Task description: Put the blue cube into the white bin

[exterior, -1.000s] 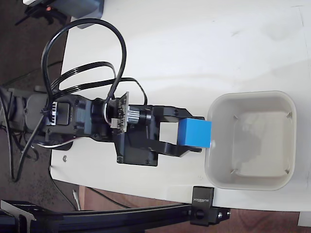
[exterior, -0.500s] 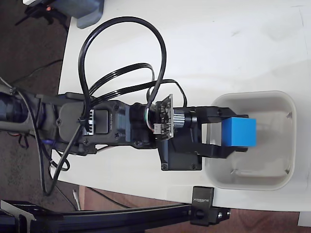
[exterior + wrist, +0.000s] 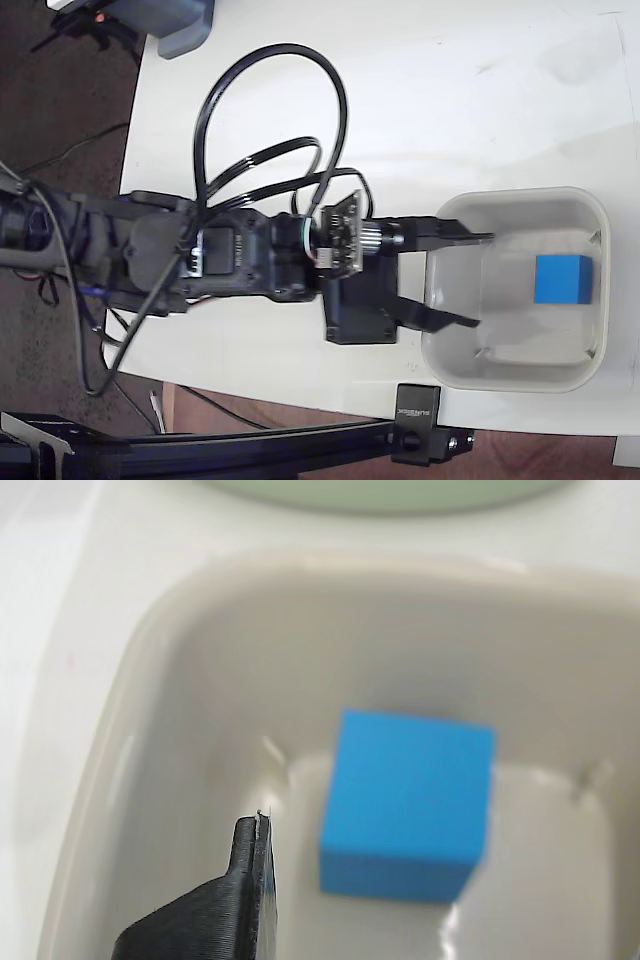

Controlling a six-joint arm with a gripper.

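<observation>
Since the blue cube lies inside the white bin, beyond the fingertips and clear of them, the release step appears complete. The gripper stands wide apart, holding nothing. The next move calls for withdrawing over the rim. The cube's faces are plain, smooth, bright blue.

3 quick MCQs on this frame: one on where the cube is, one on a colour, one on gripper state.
1. Where is the blue cube?
A. on the table
B. inside the white bin
C. between the fingers

2. What colour is the gripper?
A. black
B. silver
C. orange

3. How is the gripper?
A. shut on the cube
B. shut and empty
C. open

Answers: 1 B, since the cube sits within the bin walls in both views. 2 A, since its fingers are black. 3 C, since the fingers are spread with nothing between them and the cube lies beyond their tips.
</observation>
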